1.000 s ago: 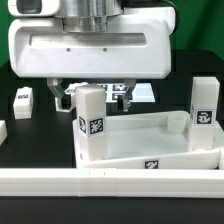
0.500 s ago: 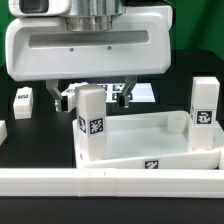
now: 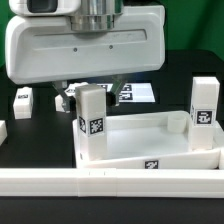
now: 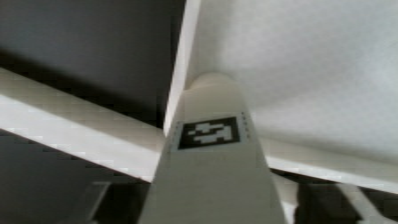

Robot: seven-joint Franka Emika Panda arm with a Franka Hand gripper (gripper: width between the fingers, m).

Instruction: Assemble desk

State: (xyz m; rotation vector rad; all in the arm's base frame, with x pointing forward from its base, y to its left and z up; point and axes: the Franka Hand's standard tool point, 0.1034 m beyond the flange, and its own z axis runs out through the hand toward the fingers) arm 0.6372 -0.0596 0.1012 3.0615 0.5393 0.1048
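Black table [image 3: 30,140]: fingers [image 3: 68,98] now closer around upright leg [image 3: 91,122].

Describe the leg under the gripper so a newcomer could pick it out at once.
Find the wide white tray-like desk top in the exterior view's foreground. At its corner on that view's left a tagged white leg stands upright. Unlike the other upright leg on that view's right, it stands beneath the gripper.
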